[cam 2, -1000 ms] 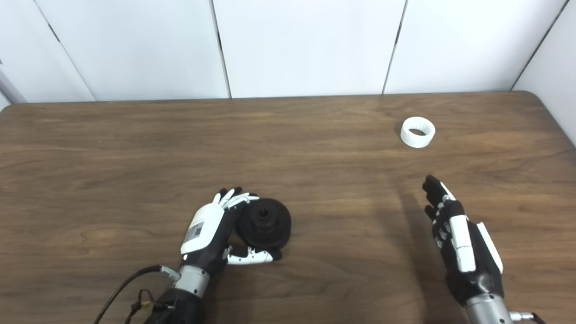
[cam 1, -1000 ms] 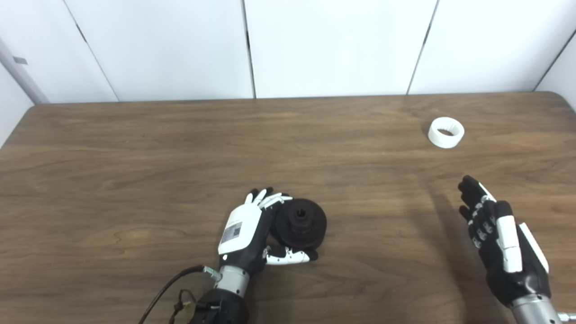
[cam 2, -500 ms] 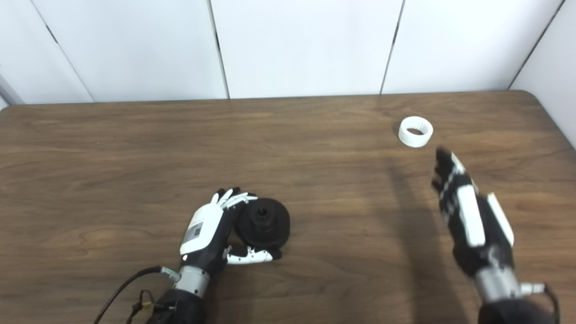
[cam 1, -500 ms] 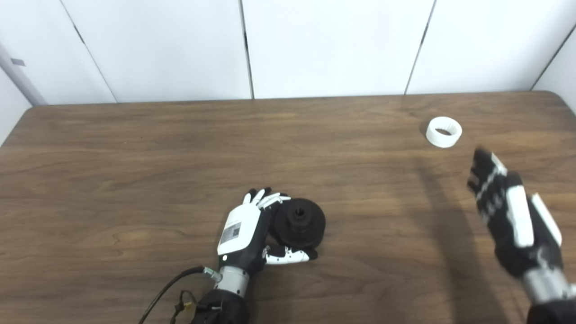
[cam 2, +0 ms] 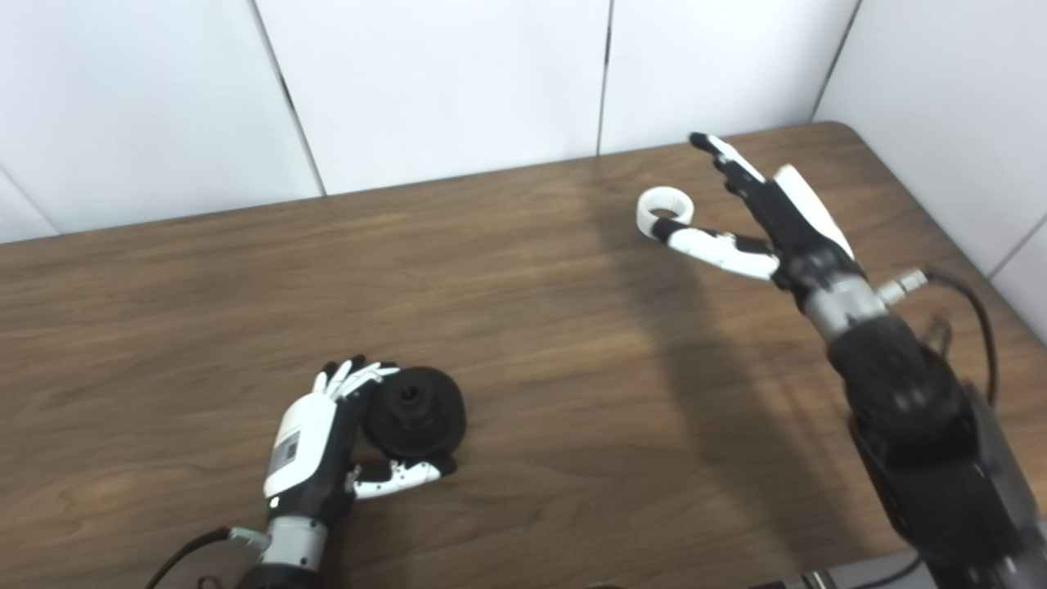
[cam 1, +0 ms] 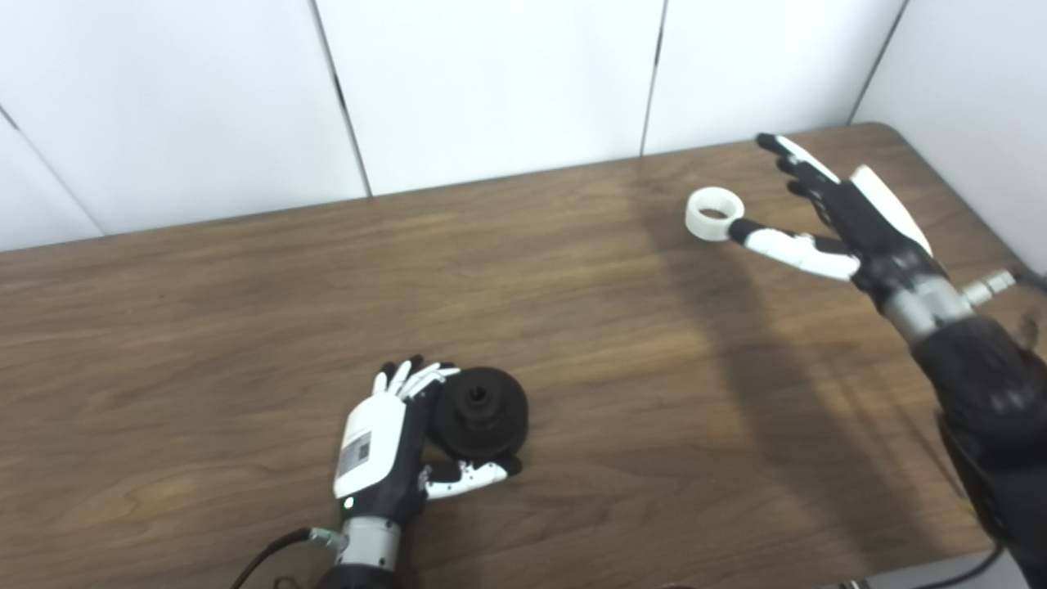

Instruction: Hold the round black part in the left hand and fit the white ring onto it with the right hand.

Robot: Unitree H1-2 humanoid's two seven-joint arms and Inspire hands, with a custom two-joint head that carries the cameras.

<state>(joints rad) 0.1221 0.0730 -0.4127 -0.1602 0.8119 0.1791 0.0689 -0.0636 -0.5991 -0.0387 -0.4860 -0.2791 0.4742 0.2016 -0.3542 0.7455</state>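
Left eye view shows the counter [cam 1: 204,270] carrying both pieces. Black part [cam 1: 480,411] sits near the front edge, looking stiff and fairly heavy; the left robot hand [cam 1: 384,446] wraps its rim, fingers behind and thumb in front. Ring [cam 1: 713,213] lies far right, likely light, rigid and smooth, best pinched across its outer wall. Right robot hand [cam 1: 826,217] is spread wide and empty, thumb tip just beside the ring.

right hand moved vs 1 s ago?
Yes. The right hand, open, has gone toward the table's far edge and now sits beside the white ring, which it was well short of before.
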